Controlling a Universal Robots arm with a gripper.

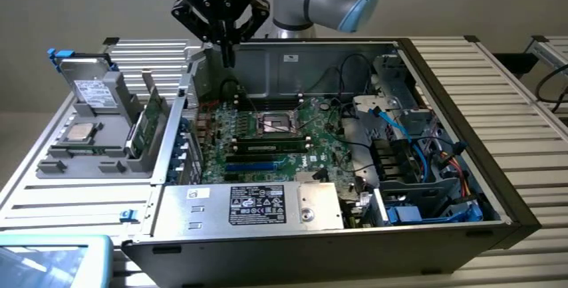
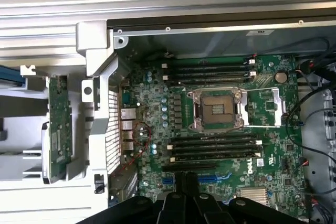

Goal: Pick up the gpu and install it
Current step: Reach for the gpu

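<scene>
The gpu [image 1: 145, 127] stands on edge in a grey rack [image 1: 89, 158] at the exterior view's left, outside the open computer case [image 1: 443, 88]. In the wrist view the gpu [image 2: 58, 124] is a green card seen along its top edge, its bracket end hard to make out. My gripper [image 1: 228, 54] hangs above the rear corner of the case, over the green motherboard [image 1: 275, 138], shut with nothing between its fingers. In the wrist view the gripper [image 2: 186, 178] sits over the blue expansion slots [image 2: 220, 176] of the motherboard [image 2: 262, 145].
A power supply [image 1: 257, 205] fills the case's near corner. A drive cage with blue cables [image 1: 417, 168] takes the exterior view's right side. The grey rack also holds a hard drive [image 1: 93, 92] and a processor [image 1: 82, 132]. A pale blue box [image 1: 53, 261] sits at the lower left.
</scene>
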